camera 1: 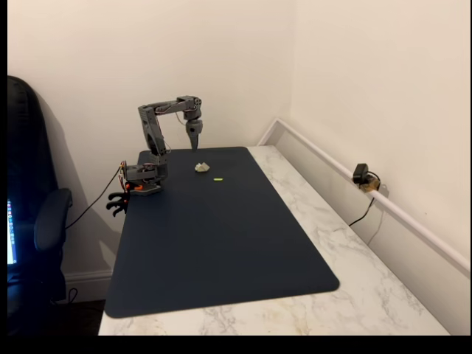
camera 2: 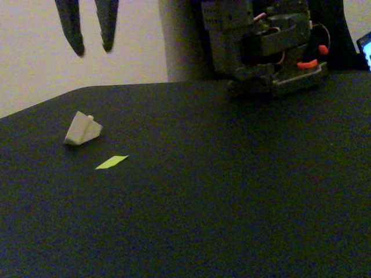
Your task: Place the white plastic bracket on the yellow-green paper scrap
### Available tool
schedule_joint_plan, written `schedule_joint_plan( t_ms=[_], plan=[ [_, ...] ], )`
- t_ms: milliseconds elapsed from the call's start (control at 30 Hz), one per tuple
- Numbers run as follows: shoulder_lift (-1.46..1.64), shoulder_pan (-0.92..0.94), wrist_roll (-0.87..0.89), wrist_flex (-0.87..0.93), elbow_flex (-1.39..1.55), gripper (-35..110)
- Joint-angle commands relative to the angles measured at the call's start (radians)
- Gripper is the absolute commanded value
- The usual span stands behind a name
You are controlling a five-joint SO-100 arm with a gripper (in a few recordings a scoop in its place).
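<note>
**Claw hangs spread above the bracket; bracket and scrap lie apart on the mat**

In a fixed view, the grey arm [camera 1: 158,140] stands at the upper left of the dark blue mat [camera 1: 221,243], which covers most of a white marbled bench [camera 1: 332,243]. Its base [camera 1: 144,179] sits at the mat's far left corner, with a dark cable running off to the left. The arm bends over at the top and the claw [camera 1: 194,141] points straight down, hanging in the air above the mat and touching nothing.

In another fixed view, the claw [camera 2: 90,43] enters from the top left of the frame as two dark fingers [camera 2: 71,29] with a clear gap between them: spread, holding nothing. The tips end well above the mat surface.

The white plastic bracket [camera 1: 202,167] rests on the mat just below the claw in the upper middle of the frame. In the low view the white plastic bracket [camera 2: 82,129] shows as a small wedge-like piece at the left, lying on the mat.

The yellow-green paper scrap [camera 1: 218,179] lies flat on the mat just to the lower right of the bracket. In the low view the yellow-green paper scrap [camera 2: 112,162] is near the bracket, below and to its right, with a strip of bare mat between them; the two are not touching.
</note>
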Motion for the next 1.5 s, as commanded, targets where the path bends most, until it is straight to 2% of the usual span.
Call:
schedule_joint_plan(
  t_ms=[0, 200, 467, 600, 1033, 1167, 1467],
  plan=[
    [0.074, 0.041, -0.066, -0.049, 0.069, 17],
    [0.034, 0.058, -0.222, -0.075, 0.101, 18],
    [-0.109, 0.092, -0.17, -0.146, 0.048, 20],
    [-0.189, 0.109, -0.181, -0.16, -0.029, 31],
    [-0.364, 0.048, -0.186, -0.253, -0.114, 32],
    [-0.411, -0.014, -0.166, -0.232, -0.184, 34],
    [-0.489, -0.038, -0.132, -0.319, -0.123, 35]
  ],
)
